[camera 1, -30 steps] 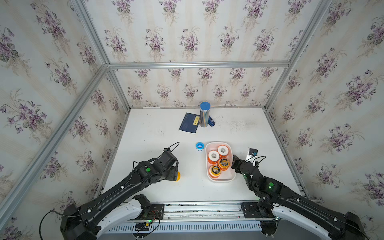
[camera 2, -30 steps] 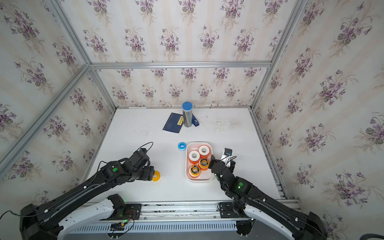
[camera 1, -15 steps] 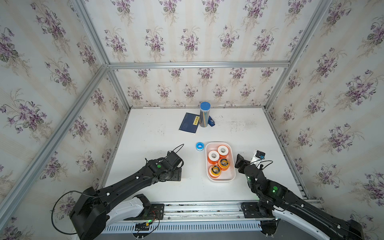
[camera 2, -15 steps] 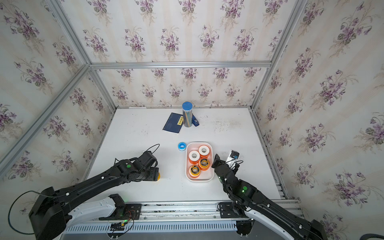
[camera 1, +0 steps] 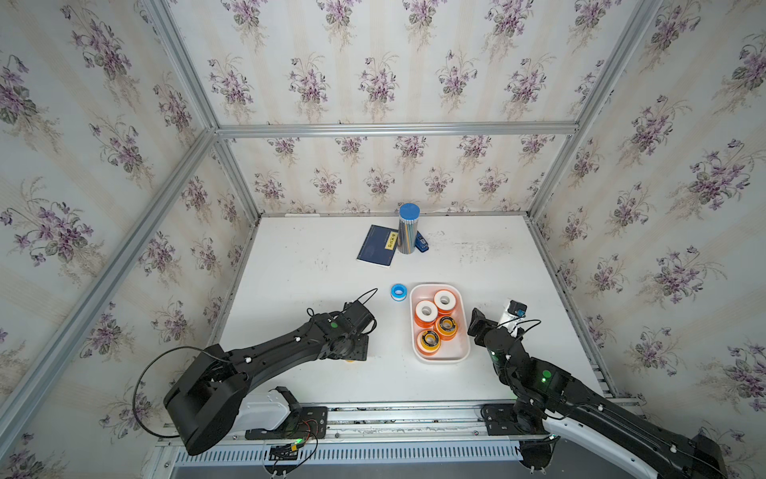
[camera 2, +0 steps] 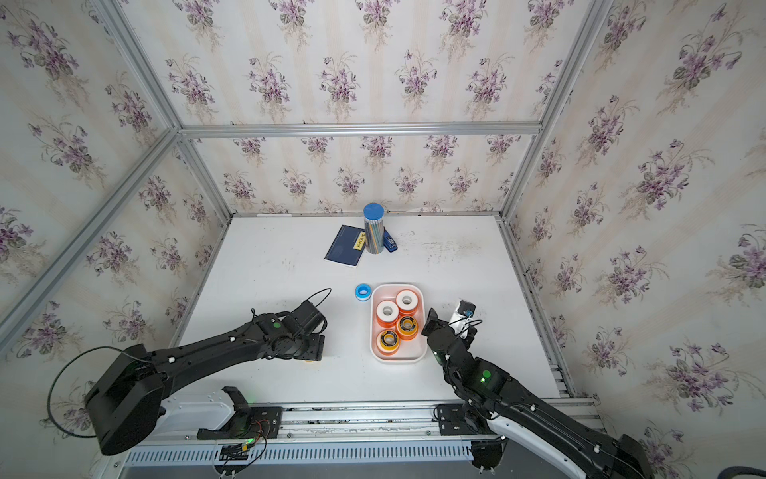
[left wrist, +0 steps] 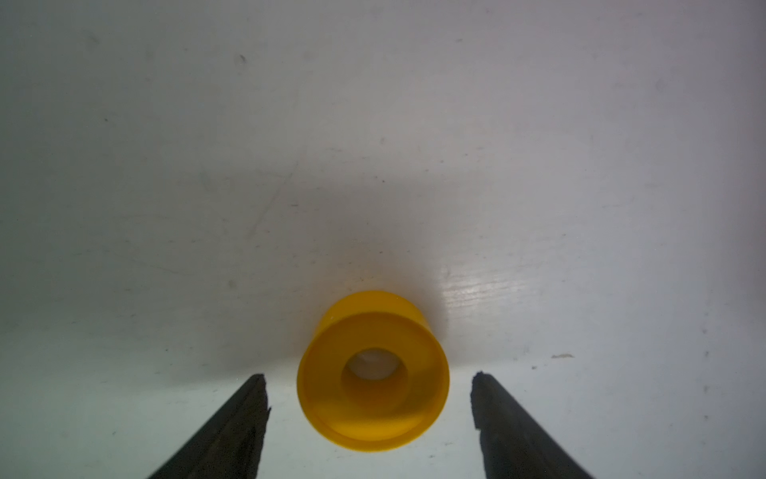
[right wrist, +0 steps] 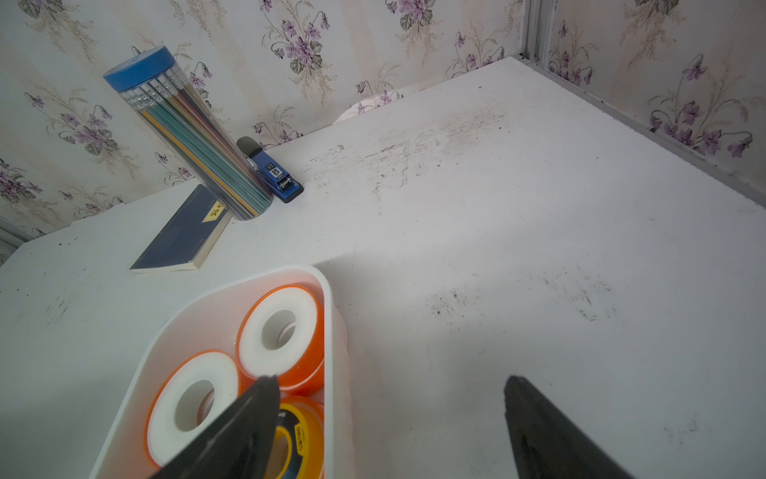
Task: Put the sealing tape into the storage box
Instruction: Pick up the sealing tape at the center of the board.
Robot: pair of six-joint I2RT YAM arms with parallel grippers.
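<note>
**A:** Where is the sealing tape?

**B:** Four rolls lie in the storage box (camera 1: 452, 353): two white-faced orange rolls (camera 1: 426, 310) at its far end and two yellow rolls with black centres (camera 1: 428, 341) nearer. A blue-and-white roll (camera 1: 398, 291) sits on the table (camera 1: 311, 290), just beside the box's far left corner. A plain yellow roll (left wrist: 373, 371) rests on the table between the fingers of the left gripper (left wrist: 368, 376).

**A:** Is it gripped?

**B:** No. The jaws are spread, with a gap on each side. The right gripper (right wrist: 389, 385) also gapes and is empty, just beside the box's right wall.

**A:** And beyond?

**B:** A pencil tube (camera 1: 408, 230), a dark blue notebook (camera 1: 375, 251) and a blue stapler (camera 1: 421, 243) stand near the back wall.
</note>
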